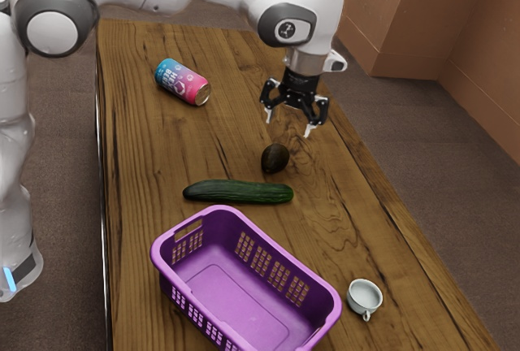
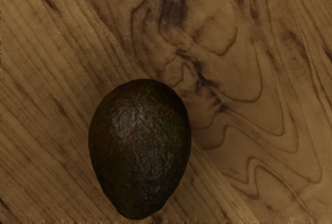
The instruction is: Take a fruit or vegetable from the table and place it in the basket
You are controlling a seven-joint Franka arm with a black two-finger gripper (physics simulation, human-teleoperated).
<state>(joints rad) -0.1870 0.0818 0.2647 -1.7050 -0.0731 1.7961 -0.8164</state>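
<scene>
Progress: early, nothing banked. Avocado (image 1: 275,158) and cucumber (image 1: 238,192) both on the table (image 1: 390,229), outside the basket (image 1: 236,302). Claw (image 1: 288,125) spread, nothing pinched, up above the table near the avocado, at about 1 o'clock from it on the exterior view's clock face. Avocado looks like the likely pick; cucumber would count too. Left to do, going the avocado route: line up, lower, close, lift, carry toward between 6 and 7 o'clock, let go inside the basket. My guess is that most of the job remains.

Layout, same clock face centred on the avocado: cucumber near at 7 to 8, can (image 1: 183,82) lying on its side well apart at 10, cup (image 1: 365,296) at 5, just beside the basket. Cucumber lies between avocado and basket, so the carry probably needs some height.

View differences: exterior view gives the claw's spread and its height above the table, plus basket, cucumber, can and cup. Wrist view gives the avocado's close detail: pebbled dark skin with greenish flecks, one end broad, the other tapering, swirly wood grain beside it. Shape looks easy to grip across its narrower width, though the rounded sides may roll if hit off-centre.
</scene>
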